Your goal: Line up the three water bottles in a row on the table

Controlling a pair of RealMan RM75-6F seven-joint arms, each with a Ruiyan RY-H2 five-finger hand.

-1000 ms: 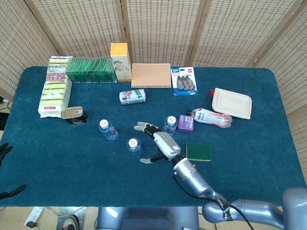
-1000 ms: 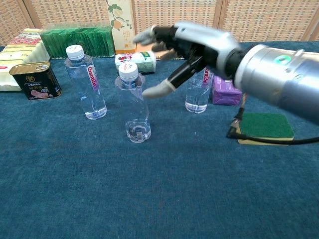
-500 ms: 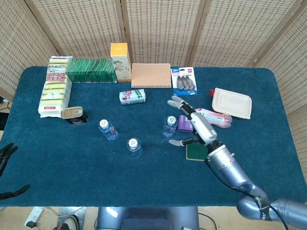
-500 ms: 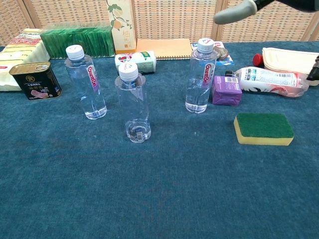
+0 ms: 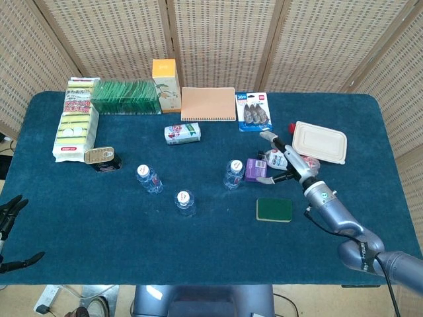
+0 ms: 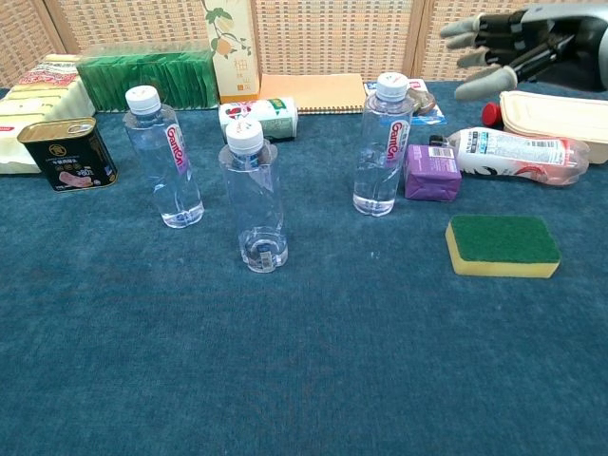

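Observation:
Three clear water bottles with white caps stand upright on the blue table. The left bottle [image 5: 149, 178] [image 6: 165, 160] is nearest the tin. A middle bottle [image 5: 185, 202] [image 6: 255, 197] stands closest to me. The right bottle [image 5: 233, 174] [image 6: 384, 146] is beside a purple box. My right hand [image 5: 284, 160] [image 6: 508, 46] hovers open, fingers spread, to the right of the right bottle and above the lying pink-labelled bottle, touching nothing. My left hand [image 5: 10, 214] shows only at the lower left edge of the head view, off the table, holding nothing.
A green sponge [image 5: 274, 209] [image 6: 502, 244] lies right of the bottles, next to a purple box [image 5: 255, 170] and a lying pink-labelled bottle [image 6: 513, 155]. A tin [image 6: 66, 154], a small can [image 5: 182, 133], a notebook [image 5: 208, 104], a juice carton [image 5: 166, 84] and a lidded container [image 5: 320, 141] sit further back.
My right hand has drawn away from the middle bottle, moving right and back past the right bottle to above the pink-labelled bottle. The three bottles have stayed put.

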